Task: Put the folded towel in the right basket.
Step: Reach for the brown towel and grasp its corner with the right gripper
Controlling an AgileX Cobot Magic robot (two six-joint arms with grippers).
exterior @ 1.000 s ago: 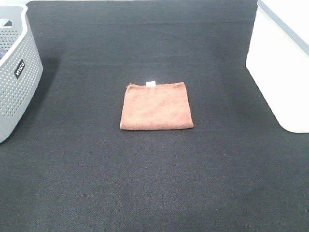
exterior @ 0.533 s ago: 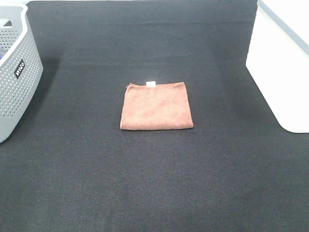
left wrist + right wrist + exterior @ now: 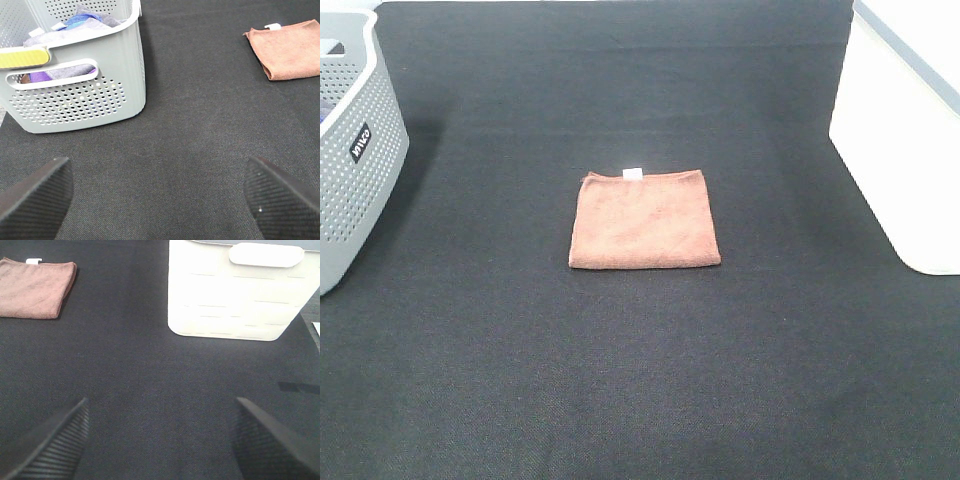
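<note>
The folded towel [image 3: 645,220], rust-brown, lies flat in the middle of the counter [image 3: 640,400], between the 2 baskets and touching neither. It is close to square, a little wider across than deep, with its white tag [image 3: 633,174] on the far edge.

The white basket [image 3: 905,150] stands well apart to the right and the grey perforated basket [image 3: 355,150], already holding cloth, to the left. The towel sits about midway, so neither arm looks clearly nearer. I judge the right arm the better choice.

The right hand [image 3: 160,442] is spread wide and holds nothing, and so is the left hand [image 3: 160,197]. Both hang over bare counter, well short of the towel.

The counter is dark, matte fabric, so the towel may be hard to pinch off it cleanly. There is open room on every side of the towel.
</note>
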